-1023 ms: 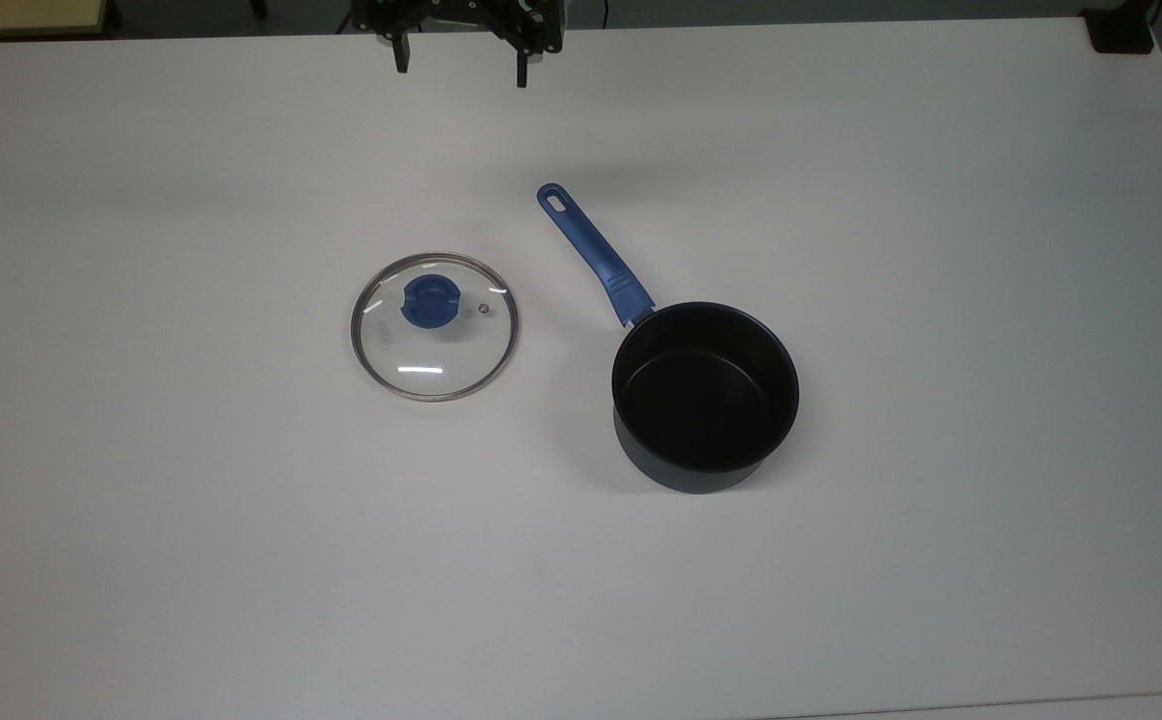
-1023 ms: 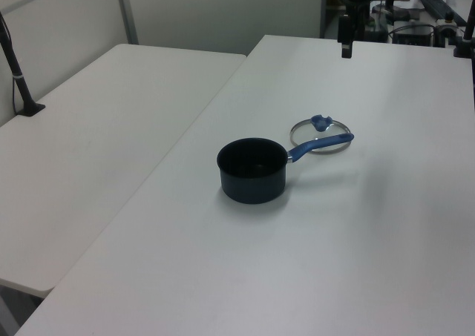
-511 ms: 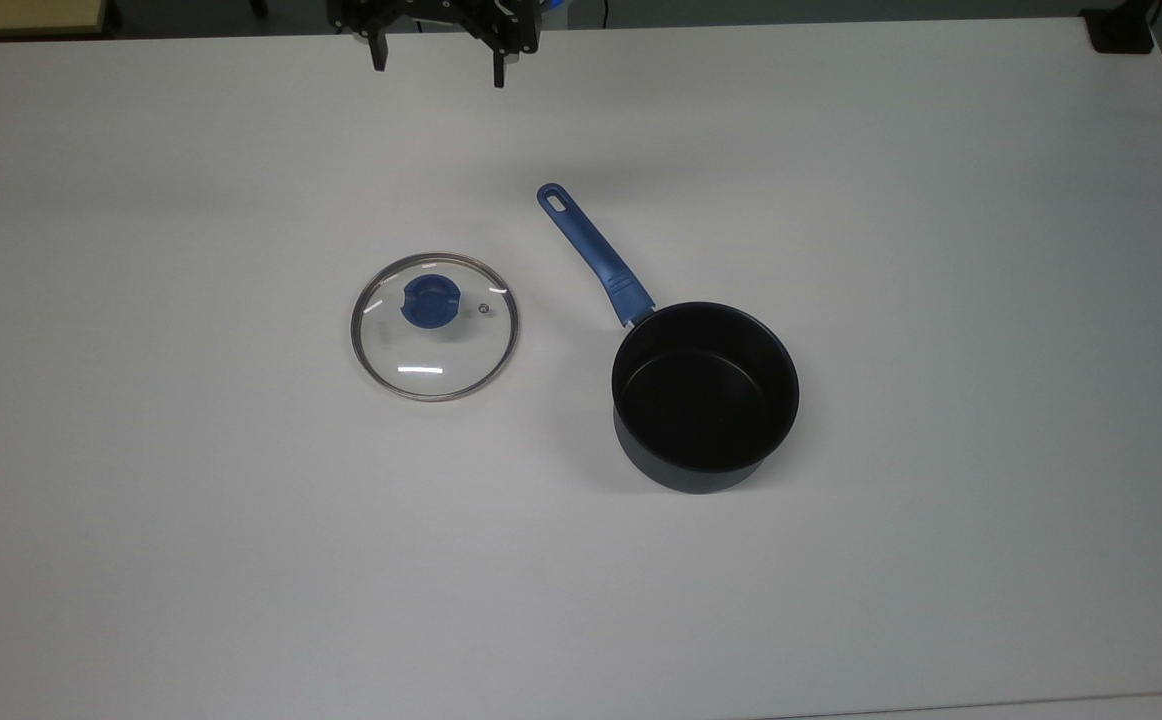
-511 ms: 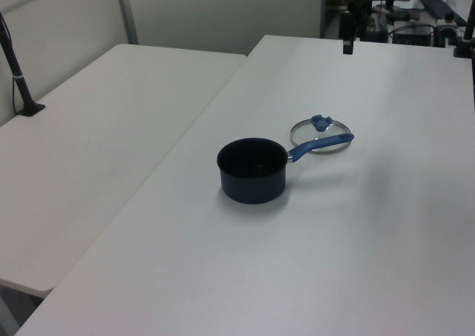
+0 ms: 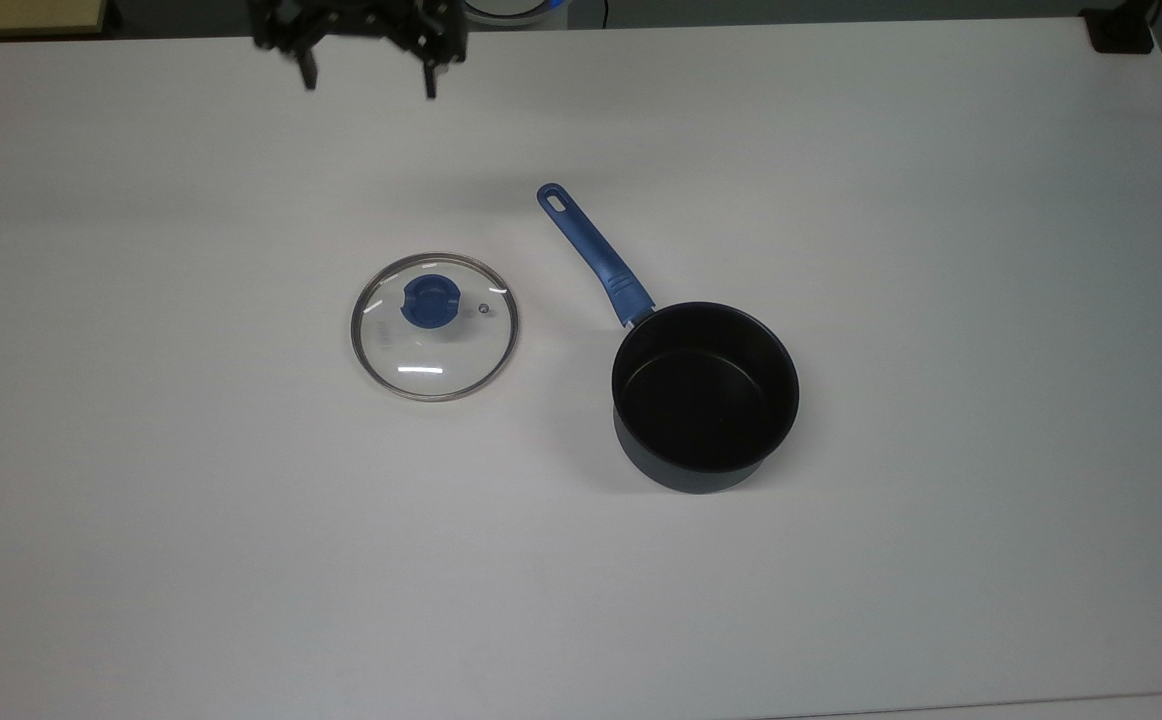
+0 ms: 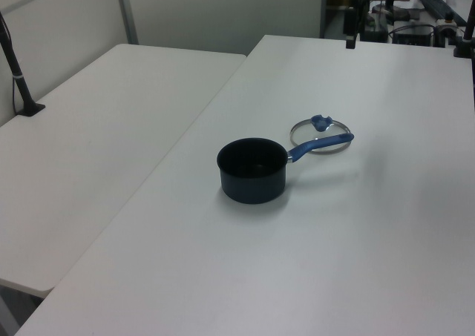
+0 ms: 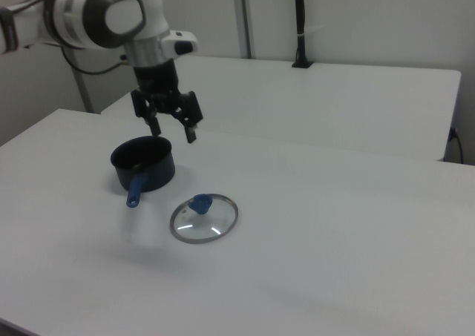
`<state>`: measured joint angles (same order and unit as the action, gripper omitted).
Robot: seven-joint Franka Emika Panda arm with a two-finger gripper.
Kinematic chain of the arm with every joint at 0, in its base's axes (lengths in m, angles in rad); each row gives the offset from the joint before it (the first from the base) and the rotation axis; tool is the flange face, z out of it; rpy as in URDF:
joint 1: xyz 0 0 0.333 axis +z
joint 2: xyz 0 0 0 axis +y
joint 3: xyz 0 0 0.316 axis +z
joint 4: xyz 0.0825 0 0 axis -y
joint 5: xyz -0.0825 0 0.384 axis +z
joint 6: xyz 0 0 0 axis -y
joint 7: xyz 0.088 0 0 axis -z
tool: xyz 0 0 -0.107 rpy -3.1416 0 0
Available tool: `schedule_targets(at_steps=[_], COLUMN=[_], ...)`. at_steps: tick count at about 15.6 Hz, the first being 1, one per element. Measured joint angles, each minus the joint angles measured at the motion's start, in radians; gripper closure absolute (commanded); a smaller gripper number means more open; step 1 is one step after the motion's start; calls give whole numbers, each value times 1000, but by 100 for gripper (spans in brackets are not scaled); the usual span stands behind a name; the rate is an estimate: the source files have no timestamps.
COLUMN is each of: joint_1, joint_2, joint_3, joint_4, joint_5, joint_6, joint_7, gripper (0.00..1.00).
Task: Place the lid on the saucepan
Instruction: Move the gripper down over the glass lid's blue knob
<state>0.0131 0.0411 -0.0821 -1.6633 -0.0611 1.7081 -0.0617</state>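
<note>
The lid (image 5: pixel 435 335) is clear glass with a metal rim and a blue knob (image 5: pixel 430 300), and it lies flat on the white table (image 5: pixel 241 560). To the top view's right of it stands the saucepan (image 5: pixel 704 395), dark and empty, its blue handle (image 5: pixel 596 255) pointing towards the far edge. My gripper (image 5: pixel 370 80) hangs open above the far edge with nothing between its fingers, beyond the lid and well apart from it. In the left view the lid (image 6: pixel 320 138) lies behind the saucepan (image 6: pixel 252 170). In the right view the gripper (image 7: pixel 172 131) only seems to hover above the saucepan (image 7: pixel 142 162), with the lid (image 7: pixel 204 219) nearer the camera.
A second white table (image 6: pixel 96 128) adjoins this one, carrying a black clamped post (image 6: pixel 18 76). A black block (image 5: pixel 1121 30) sits at the top view's far right corner. Equipment (image 6: pixel 415 13) crowds the space past the far end.
The open gripper has slid towards the top view's left along the far edge. Lid and saucepan have not moved.
</note>
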Motion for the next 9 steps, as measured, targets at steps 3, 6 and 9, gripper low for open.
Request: schedule_targets(at_steps=[3, 6, 9], joint_1=[-6, 2, 6], joint_2=[69, 154, 220], joint_3=[1, 8, 12], joint_4=[-2, -2, -5], joint_5=[0, 0, 1], joint_6=[58, 119, 185], joint_7=[-10, -6, 47], gripper=[0, 0, 0])
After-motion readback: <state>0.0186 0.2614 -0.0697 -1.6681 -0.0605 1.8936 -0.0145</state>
